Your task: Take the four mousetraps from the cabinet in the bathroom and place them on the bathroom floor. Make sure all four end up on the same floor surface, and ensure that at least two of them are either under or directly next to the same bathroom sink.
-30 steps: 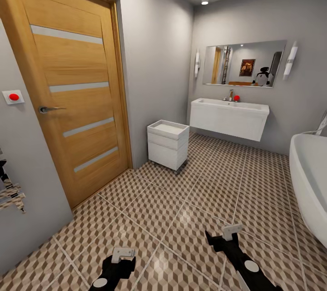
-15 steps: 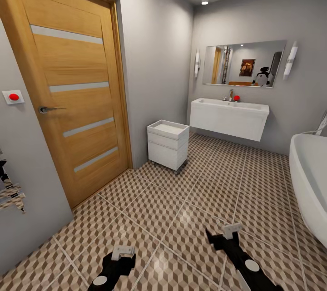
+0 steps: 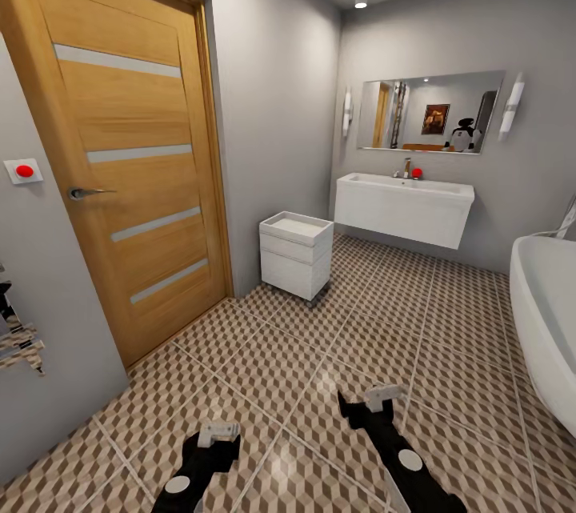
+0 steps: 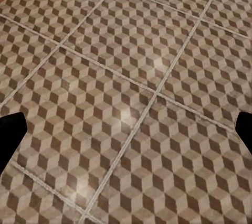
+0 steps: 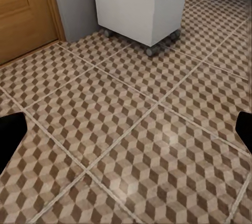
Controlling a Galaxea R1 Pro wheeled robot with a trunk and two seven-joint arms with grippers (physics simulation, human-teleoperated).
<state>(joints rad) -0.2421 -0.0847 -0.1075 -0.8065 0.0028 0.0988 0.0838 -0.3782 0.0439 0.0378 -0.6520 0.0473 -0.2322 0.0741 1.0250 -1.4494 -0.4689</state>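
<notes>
Left claw [image 3: 218,434]: mine, low over the floor [image 3: 304,369], fingers spread wide, nothing between them; in the left wrist view the dark fingertips sit at the two edges with bare cube-pattern tile between. Carried empty, I judge, because nothing has been fetched yet.

Right claw [image 3: 382,397]: mine, forward of the left one, likewise spread wide and empty; its wrist view looks across tile to the drawer unit [image 5: 139,3] on castors.

Drawer unit [image 3: 295,254]: small, white, against the left wall between door and sink. Not the cabinet I need.

Door [image 3: 120,153]: wood, shut, lever handle, close on my left.

Sink [image 3: 402,207]: white, wall-hung, on the far wall under the mirror [image 3: 430,113], chrome tap at its back. Open floor beneath it, which suits at least two traps.

Bathtub [image 3: 544,321]: white, at the right edge.

Mousetraps: none in sight; no cabinet before me either. I judge the task barely begun, and I must turn to find the cabinet.
</notes>
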